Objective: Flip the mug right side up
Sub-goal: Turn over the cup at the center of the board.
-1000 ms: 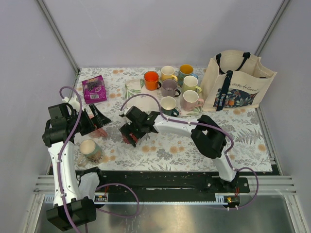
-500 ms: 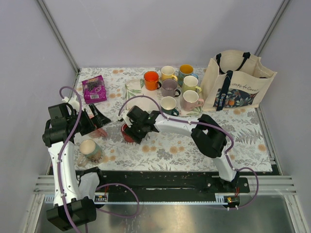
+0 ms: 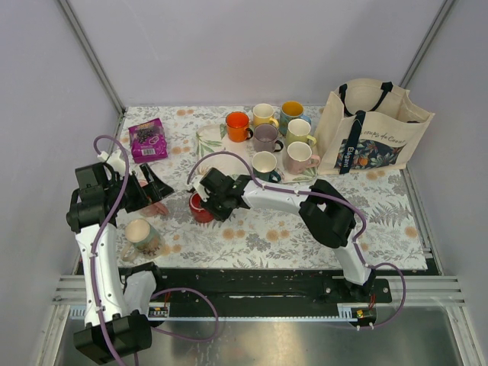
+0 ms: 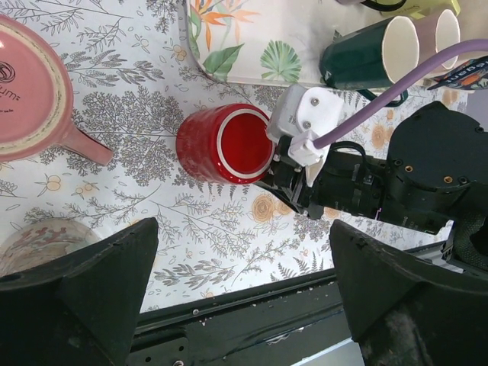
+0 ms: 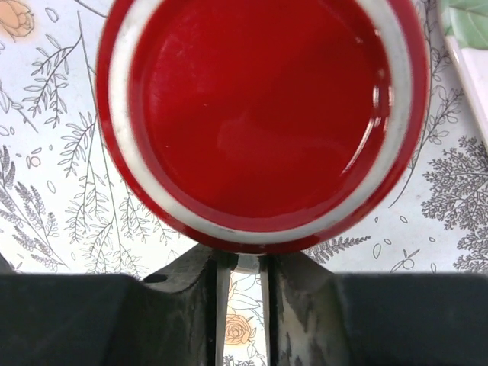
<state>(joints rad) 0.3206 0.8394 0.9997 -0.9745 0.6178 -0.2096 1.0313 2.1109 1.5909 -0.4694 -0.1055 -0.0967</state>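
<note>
Mug: the mug [image 4: 23,84] stands upside down on the table [image 4: 152,191], stamped base up, its handle pointing toward the red mug [image 4: 225,145].
Left pincer: your left pincer [image 4: 244,305] hangs wide apart over the table, holding nothing.
Right pincer: your right pincer [image 5: 245,267] is narrow, closing on the red mug's handle.
In your way: the red mug and the right arm sit near the mug; a beige mug [image 3: 141,235] is close by.
Further off: tray [image 3: 210,141], tote bag [image 3: 374,126], purple packet [image 3: 148,139].
</note>
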